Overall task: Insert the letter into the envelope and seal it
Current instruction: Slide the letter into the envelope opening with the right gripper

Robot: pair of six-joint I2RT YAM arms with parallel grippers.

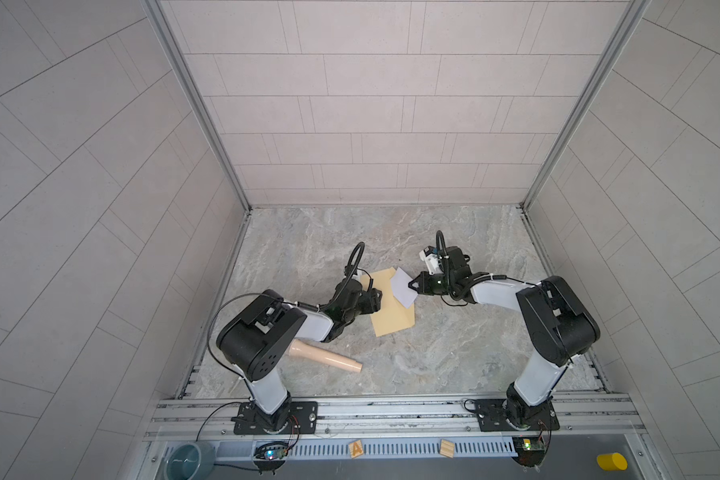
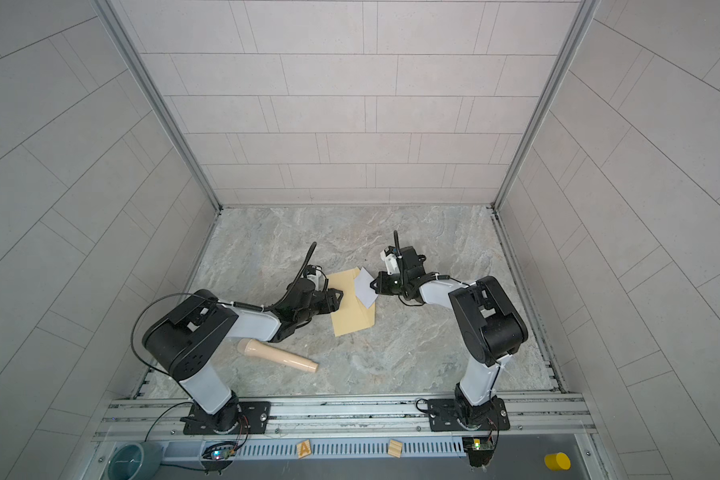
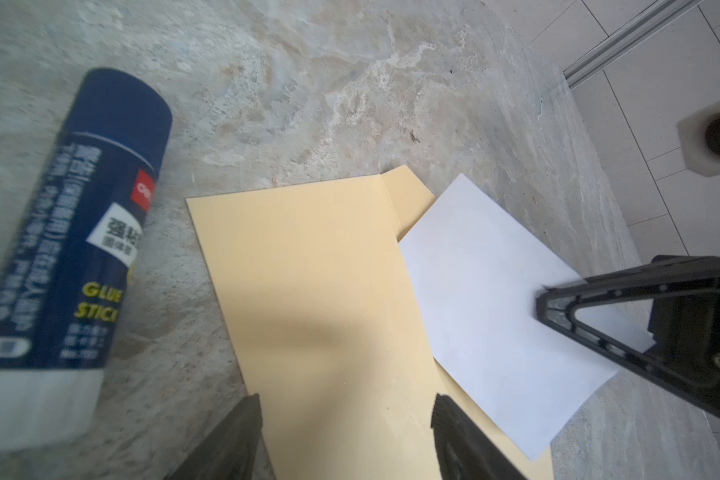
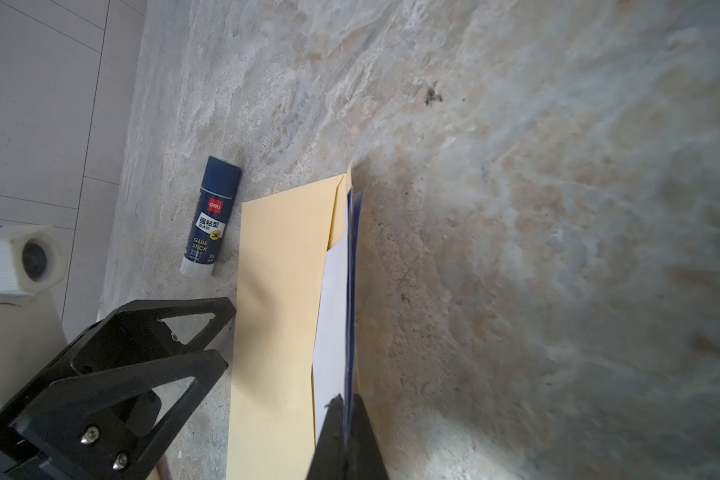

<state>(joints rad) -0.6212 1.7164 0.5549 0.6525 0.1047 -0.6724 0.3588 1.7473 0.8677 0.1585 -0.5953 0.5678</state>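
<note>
Right gripper (image 1: 412, 286) clamped shut on the white letter (image 1: 401, 286), letter's other edge tucked into the open end of the tan envelope (image 1: 391, 320) on the surface (image 1: 433, 353), left gripper (image 3: 345, 440) jaws apart, empty, over the envelope, glue stick (image 3: 80, 232) beside it.

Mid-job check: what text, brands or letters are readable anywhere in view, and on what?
"deli": red patch on the glue stick.
"强粘型": white label on the same stick.
"GLUE STICK": yellow letters below that label.
"A": wooden block by the front rail.
The stick's small print is too blurred to read.
The envelope and letter show no writing.
</note>
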